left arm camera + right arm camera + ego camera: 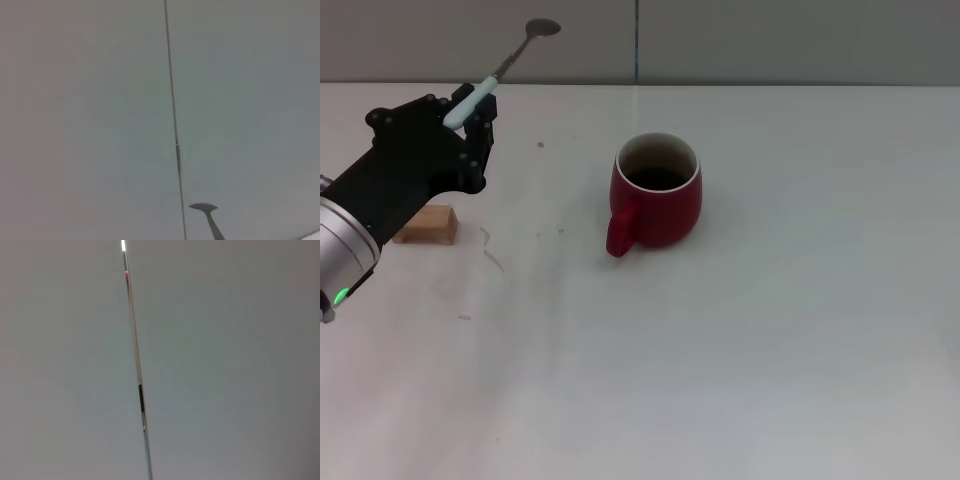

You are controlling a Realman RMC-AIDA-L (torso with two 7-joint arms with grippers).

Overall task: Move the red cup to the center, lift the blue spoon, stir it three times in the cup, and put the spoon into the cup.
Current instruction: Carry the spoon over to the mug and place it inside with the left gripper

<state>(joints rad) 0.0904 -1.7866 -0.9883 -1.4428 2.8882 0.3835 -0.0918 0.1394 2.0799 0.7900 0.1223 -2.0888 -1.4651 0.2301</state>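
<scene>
Clamped on the pale handle of the blue spoon [496, 72], my left gripper [470, 112] hangs in the air over the table's left side; I cannot see my right gripper, so its jaws are unknown to me. Going by size: the white table [770, 350] comes first, then the red cup [657, 190], upright near the centre with its handle toward me. A tan wooden block [427, 224] lies beneath the left arm. My left wrist view catches the spoon's grey bowl [203, 206] against the wall.
</scene>
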